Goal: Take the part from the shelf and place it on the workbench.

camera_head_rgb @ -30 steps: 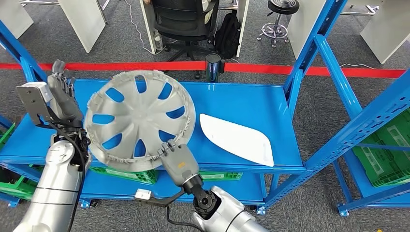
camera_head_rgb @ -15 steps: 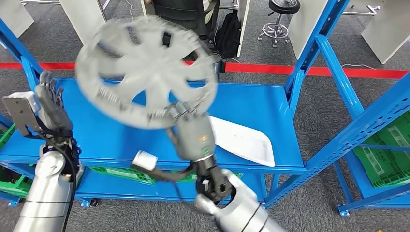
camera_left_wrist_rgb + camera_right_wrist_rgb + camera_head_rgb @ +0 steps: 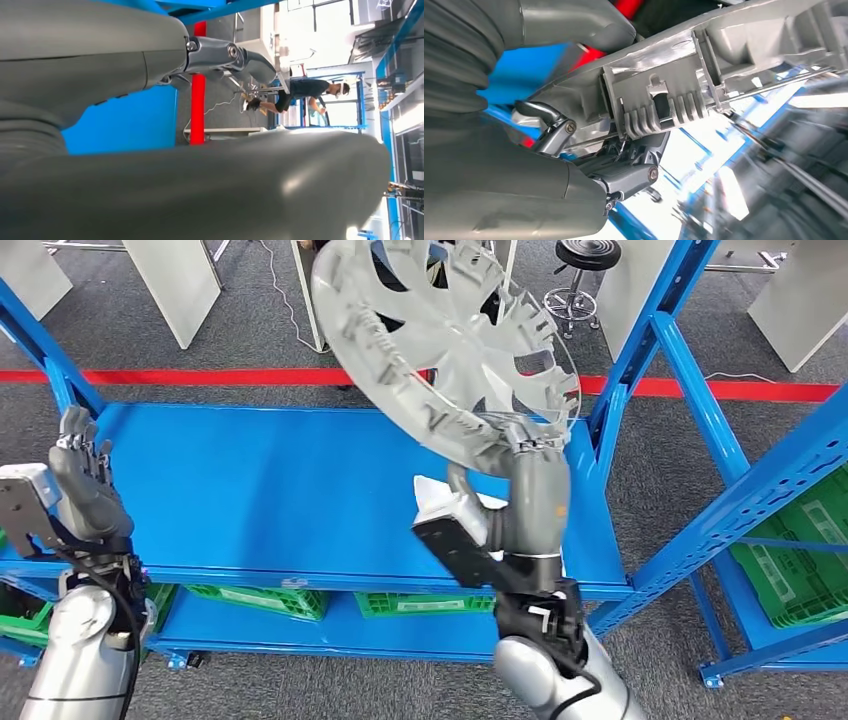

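Right hand (image 3: 530,495) upright, gripping hubcap (image 3: 450,340)

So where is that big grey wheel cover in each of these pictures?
Head view: wheel cover raised at top centre, gripped at its lower edge by the right robot hand.
Right wrist view: its ribbed rim runs across the upper half.
Left wrist view: not in it.
Shared landmark: the blue shelf.

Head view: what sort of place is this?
Probably a workshop or robotics test bay: blue steel shelving, green crates on low shelves, red floor tape before desks, and a wheel cover in the right hand.
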